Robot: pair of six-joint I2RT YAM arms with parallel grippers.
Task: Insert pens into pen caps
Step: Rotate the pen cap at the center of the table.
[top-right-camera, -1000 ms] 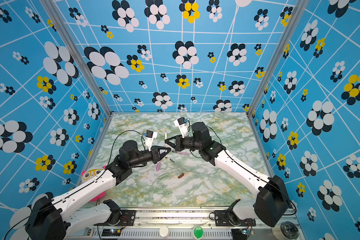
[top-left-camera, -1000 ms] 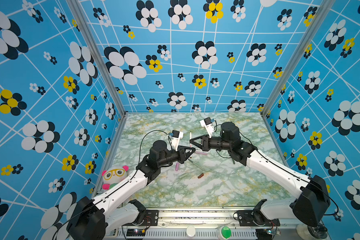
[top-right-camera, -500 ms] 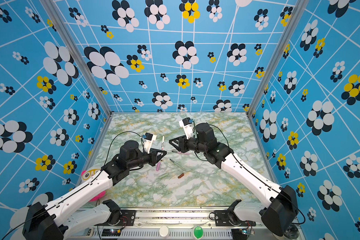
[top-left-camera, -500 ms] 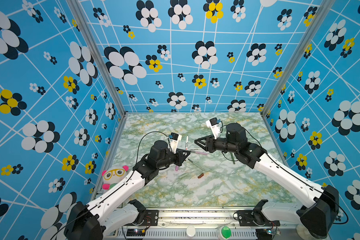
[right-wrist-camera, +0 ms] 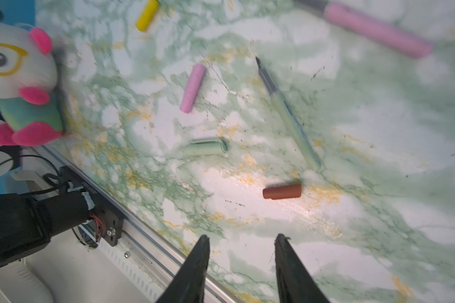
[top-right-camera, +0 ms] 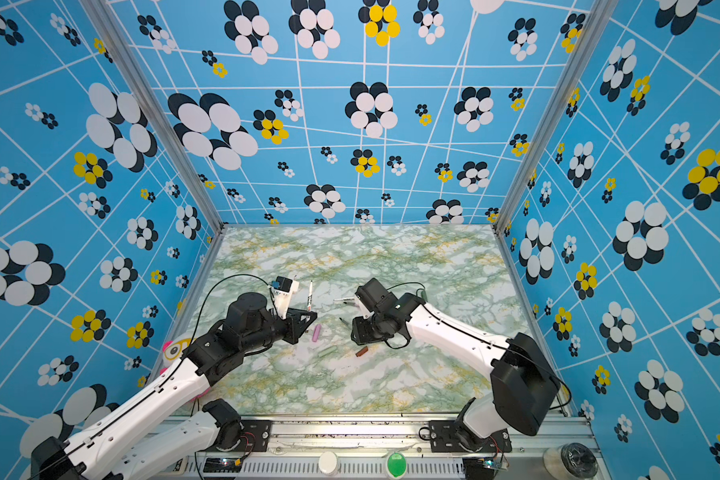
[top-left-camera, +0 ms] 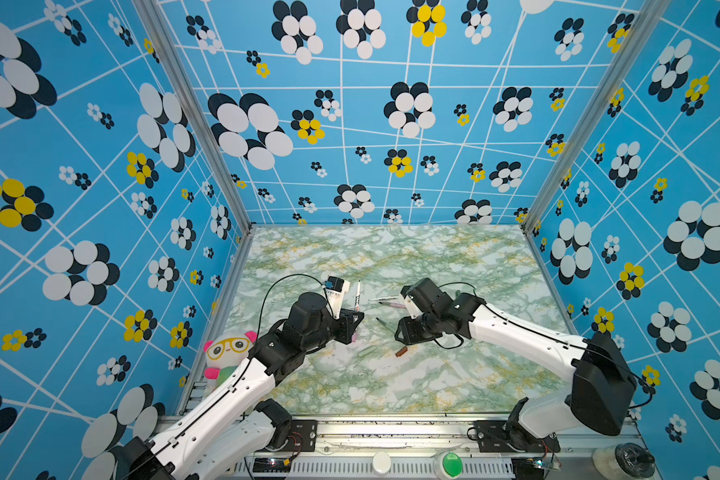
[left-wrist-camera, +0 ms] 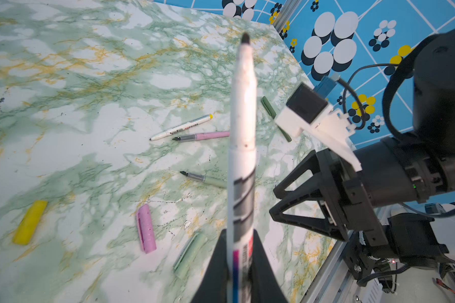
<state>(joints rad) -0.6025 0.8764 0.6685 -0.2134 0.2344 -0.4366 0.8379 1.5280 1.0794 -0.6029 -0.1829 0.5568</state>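
A green-and-white marble-patterned table [top-left-camera: 433,257] carried everything, and a short brown plastic cap [right-wrist-camera: 282,191] lying near its middle served as the marker for the rest. The white-and-black left arm [top-left-camera: 233,386] reached in from the cap's left, the matching right arm [top-left-camera: 516,336] from its right. A white plush toy with pink ears and yellow glasses [top-left-camera: 229,353] sat well to the left of the cap, at the table's edge.

The left gripper [left-wrist-camera: 238,244], left of the cap and raised off the table, was clamped on a white-barrelled marker pen with print [left-wrist-camera: 242,131], which stood nearly upright with its dark tip bare and uppermost. The right gripper [right-wrist-camera: 243,240] hung just behind the cap, its jaws parted to a moderate gap with nothing between them.

A pale grey-green pen [right-wrist-camera: 289,112] lay uncapped just behind the cap, its rear end near it. Farther behind lay a pink pen [left-wrist-camera: 202,136] and a white pen with a yellow end [left-wrist-camera: 181,127], close together and uncapped. A dark green pen [left-wrist-camera: 269,107] lay well to the right of those, partly hidden.

A pale grey-green cap [right-wrist-camera: 205,149] lay just left of the brown one. A pink cap [right-wrist-camera: 192,88] lay farther left and a little back, and a yellow cap [right-wrist-camera: 147,11] lay beyond it, well apart.
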